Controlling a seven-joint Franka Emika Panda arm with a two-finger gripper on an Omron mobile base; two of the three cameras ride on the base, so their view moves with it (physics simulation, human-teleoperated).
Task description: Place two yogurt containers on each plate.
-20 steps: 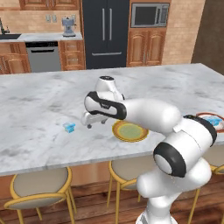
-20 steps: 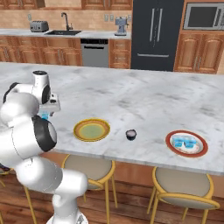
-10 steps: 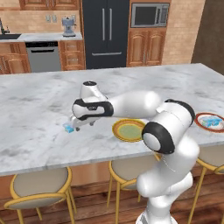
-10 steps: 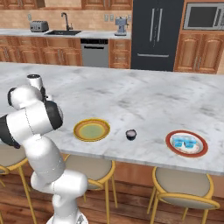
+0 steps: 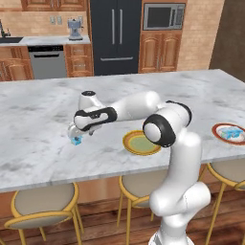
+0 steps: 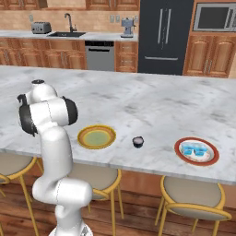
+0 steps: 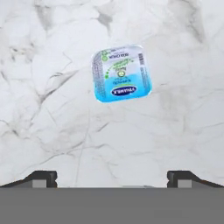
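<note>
A blue-and-white yogurt tub [image 7: 121,73] lies alone on the marble counter [image 5: 38,143], left of the yellow-rimmed plate [image 5: 141,142], with the gripper [image 5: 74,135] poised over it, jaws spread wide and empty. That plate is bare, and the dark yogurt cup [image 6: 138,141] sits beside it. The red-rimmed plate [image 6: 197,151] already holds two blue tubs, so I'd say half is done.

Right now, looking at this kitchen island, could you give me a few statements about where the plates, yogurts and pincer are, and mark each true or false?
1. The yellow-rimmed plate holds two yogurts. False: it holds none.
2. The red-rimmed plate carries blue-and-white yogurt tubs. True.
3. The dark yogurt cup stands on the counter between the two plates. True.
4. The pincer is clamped on the loose blue tub. False: it is open, just above the tub.
5. The loose blue tub lies on the yellow-rimmed plate. False: it lies on bare marble, apart from that plate.
</note>
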